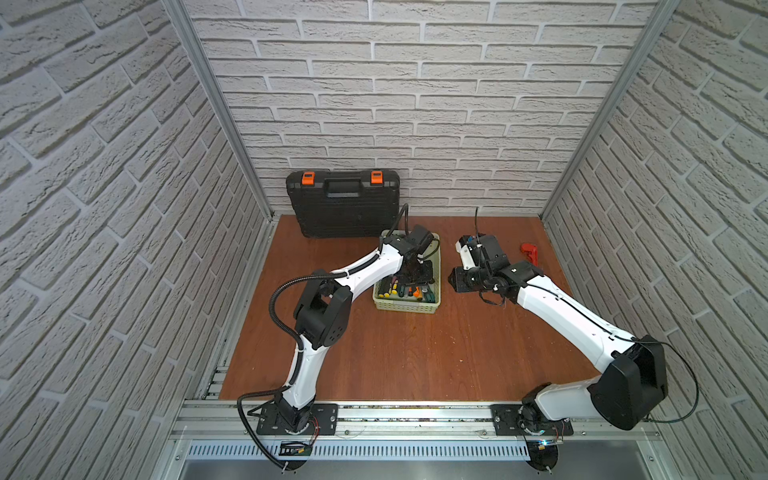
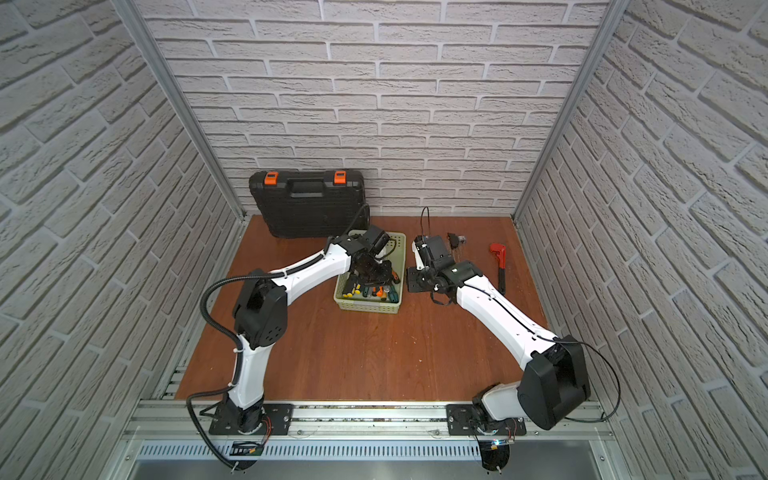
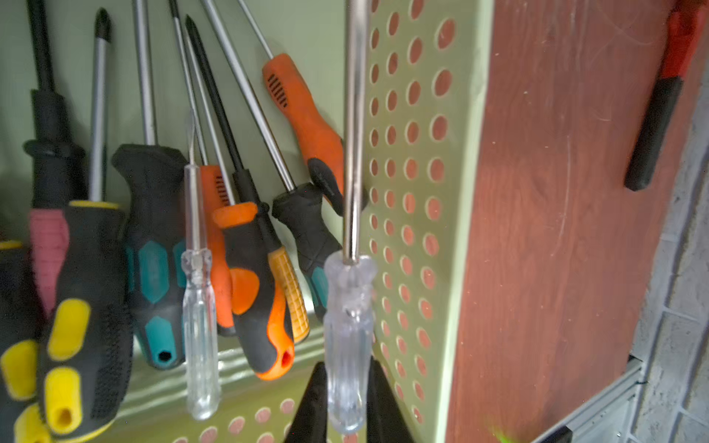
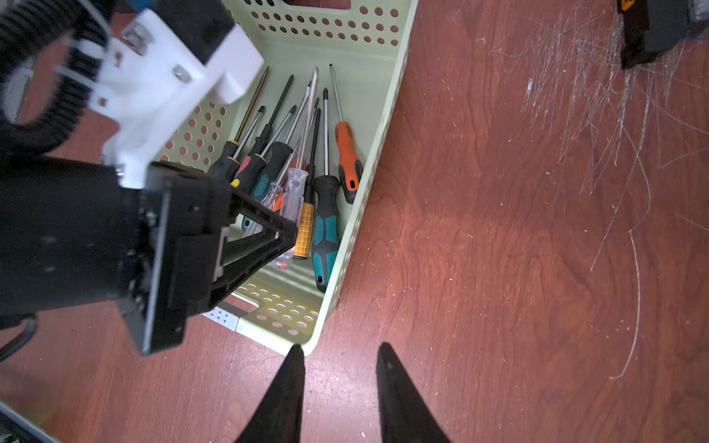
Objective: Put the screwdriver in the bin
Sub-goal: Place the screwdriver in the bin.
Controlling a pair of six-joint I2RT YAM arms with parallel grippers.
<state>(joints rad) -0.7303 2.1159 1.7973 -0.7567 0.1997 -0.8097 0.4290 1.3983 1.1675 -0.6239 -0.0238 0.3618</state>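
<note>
- Left wrist view: the left gripper (image 3: 347,368) has its two black fingers (image 3: 312,402) clenched on the butt end of a screwdriver with a clear plastic handle and a bright steel shaft (image 3: 352,214).
- That screwdriver is within the pale green rectangular plastic bin (image 3: 414,191), its shaft running close along the perforated side wall. I cannot tell whether it touches the wall or the tools beneath.
- Beside it in the bin lies a heap of other screwdrivers (image 3: 153,249) with black, yellow, teal, orange and pink grips, plus a slimmer clear-handled one (image 3: 199,307).
- Right wrist view: the right gripper (image 4: 339,347) has its fingers spread with nothing between them. It hangs over bare reddish-brown wooden tabletop (image 4: 498,230), one fingertip just by a corner of the bin.
- The same view shows the left gripper reaching in over the bin from its other long side.
- Both top views show the bin (image 1: 409,305) near the table's middle, between the two arms.
- A black plastic toolcase with orange latches (image 1: 343,208) leans upright on the back wall.
- A red pipe wrench with a black handle (image 2: 498,262) lies on the table beyond the right arm, well apart from the bin.
</note>
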